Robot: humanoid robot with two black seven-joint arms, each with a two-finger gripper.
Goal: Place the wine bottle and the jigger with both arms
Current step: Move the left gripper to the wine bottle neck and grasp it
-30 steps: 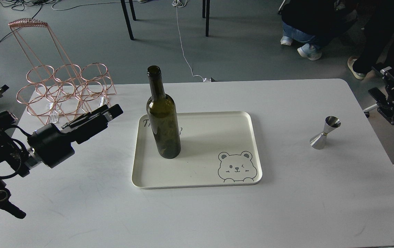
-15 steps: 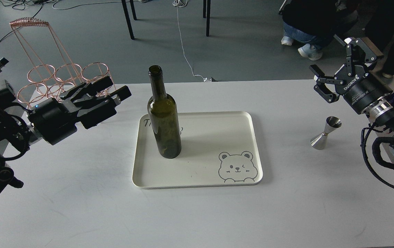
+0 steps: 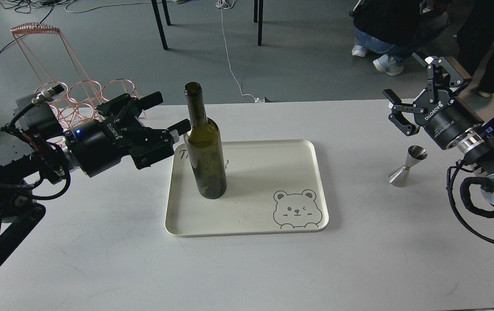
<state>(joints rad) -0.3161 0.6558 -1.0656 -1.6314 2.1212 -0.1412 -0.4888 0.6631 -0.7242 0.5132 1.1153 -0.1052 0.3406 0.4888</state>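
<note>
Copper wire rack (image 3: 78, 110) at far left of the table (image 3: 247, 268), behind the left arm. Left gripper (image 3: 167, 114) level with the bottle's shoulder, jaws spread wide, gripping nothing; one finger (image 3: 180, 127) right at the glass, touching or not I cannot tell. Wine bottle (image 3: 204, 151) stands upright on the cream tray (image 3: 272, 172), left half. Risk: a sideways push from that near finger, before the jaws bracket the body, could topple so tall a bottle. Jigger (image 3: 406, 167) upright on bare table, well right of the tray. Right gripper (image 3: 411, 101) above and behind it, jaws released, empty. Risk: small shiny cup, easily knocked over by a descending finger.
</note>
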